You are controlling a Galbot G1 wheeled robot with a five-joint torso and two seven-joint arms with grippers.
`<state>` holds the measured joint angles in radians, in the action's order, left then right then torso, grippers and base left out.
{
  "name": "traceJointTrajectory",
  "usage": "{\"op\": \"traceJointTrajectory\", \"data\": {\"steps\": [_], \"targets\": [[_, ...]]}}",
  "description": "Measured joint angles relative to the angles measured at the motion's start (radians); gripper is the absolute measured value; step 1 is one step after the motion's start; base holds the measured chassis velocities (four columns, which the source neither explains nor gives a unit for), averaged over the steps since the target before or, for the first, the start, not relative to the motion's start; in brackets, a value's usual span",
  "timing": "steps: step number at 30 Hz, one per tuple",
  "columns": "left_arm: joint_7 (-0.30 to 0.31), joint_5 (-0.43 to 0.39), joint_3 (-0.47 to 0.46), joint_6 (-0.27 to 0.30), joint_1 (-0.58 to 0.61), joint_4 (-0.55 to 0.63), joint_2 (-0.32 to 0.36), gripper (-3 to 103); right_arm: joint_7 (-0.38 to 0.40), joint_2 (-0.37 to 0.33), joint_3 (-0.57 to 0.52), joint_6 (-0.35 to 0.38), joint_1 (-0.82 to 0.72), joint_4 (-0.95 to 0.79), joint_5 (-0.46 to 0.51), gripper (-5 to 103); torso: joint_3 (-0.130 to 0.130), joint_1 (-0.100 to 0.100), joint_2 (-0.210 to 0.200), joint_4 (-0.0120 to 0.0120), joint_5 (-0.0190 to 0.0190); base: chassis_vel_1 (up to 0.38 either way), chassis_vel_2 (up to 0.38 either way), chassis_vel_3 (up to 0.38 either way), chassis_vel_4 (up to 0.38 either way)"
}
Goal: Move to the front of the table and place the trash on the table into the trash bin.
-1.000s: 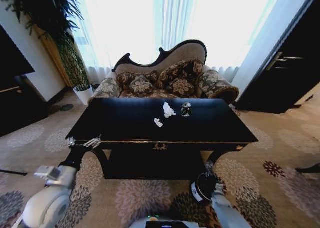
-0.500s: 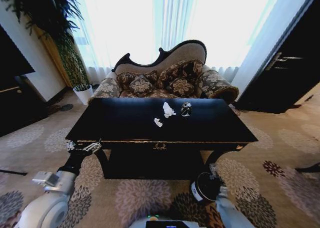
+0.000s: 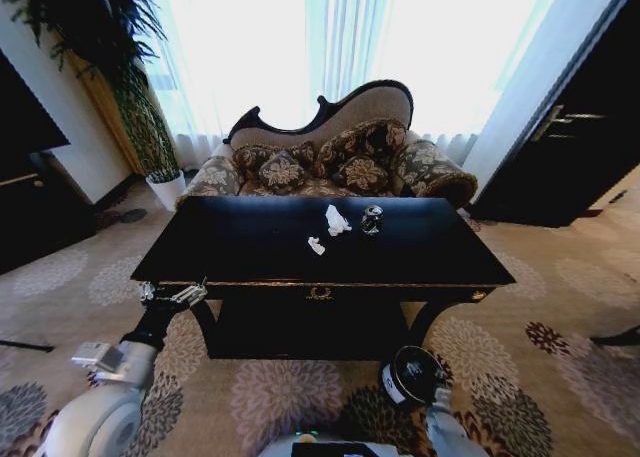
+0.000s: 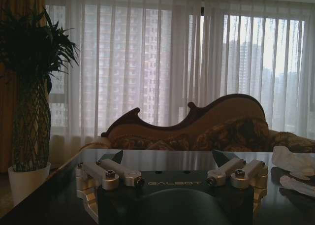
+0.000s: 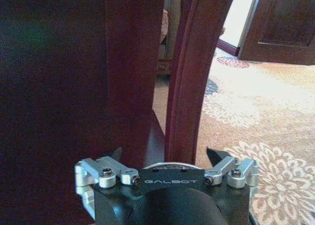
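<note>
With the trash (image 3: 338, 220) lying mid-surface (image 3: 250, 247), well past the left tool (image 3: 172, 296) hovering wide open and empty at the surface's front-left corner, and the right tool (image 5: 165, 158) open above the bin (image 3: 408, 375), I'd reach inward without scraping the edge.

white rounded arm shells beside the table (image 3: 300, 239), narrowing to black forearms. silver metal fingers (image 4: 103, 173) on the left gripper (image 4: 167, 158), bolted with dark screws to a black block lettered "galbot". same silver fingers, screws and lettering on the right gripper (image 5: 166, 156).
</note>
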<state>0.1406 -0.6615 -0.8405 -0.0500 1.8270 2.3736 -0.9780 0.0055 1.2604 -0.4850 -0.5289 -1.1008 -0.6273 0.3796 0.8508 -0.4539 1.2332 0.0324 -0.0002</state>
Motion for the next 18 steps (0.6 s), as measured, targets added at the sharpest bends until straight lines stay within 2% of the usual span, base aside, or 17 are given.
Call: {"op": "traceJointTrajectory", "data": {"steps": [2, 8, 18], "targets": [[-0.003, 0.002, -0.001, -0.001, 0.008, 0.004, -0.006, 100, 0.000, 0.003, 0.001, 0.003, -0.028, -0.036, 0.009, 100, 0.000, 0.000, 0.000, -0.0001, 0.0001, 0.000, 0.000, 0.000, 0.000], [-0.003, 0.007, -0.001, 0.002, 0.013, 0.007, -0.010, 100, 0.000, 0.007, -0.003, -0.003, -0.101, -0.127, 0.019, 100, 0.000, 0.000, 0.000, 0.0000, 0.0000, 0.000, 0.000, 0.000, 0.000], [-0.004, 0.007, -0.001, 0.003, 0.013, 0.008, -0.010, 100, 0.005, 0.056, -0.028, -0.025, -0.344, -0.423, 0.053, 100, 0.000, 0.000, 0.000, 0.0002, 0.0000, 0.000, 0.000, 0.000, 0.000]]}}
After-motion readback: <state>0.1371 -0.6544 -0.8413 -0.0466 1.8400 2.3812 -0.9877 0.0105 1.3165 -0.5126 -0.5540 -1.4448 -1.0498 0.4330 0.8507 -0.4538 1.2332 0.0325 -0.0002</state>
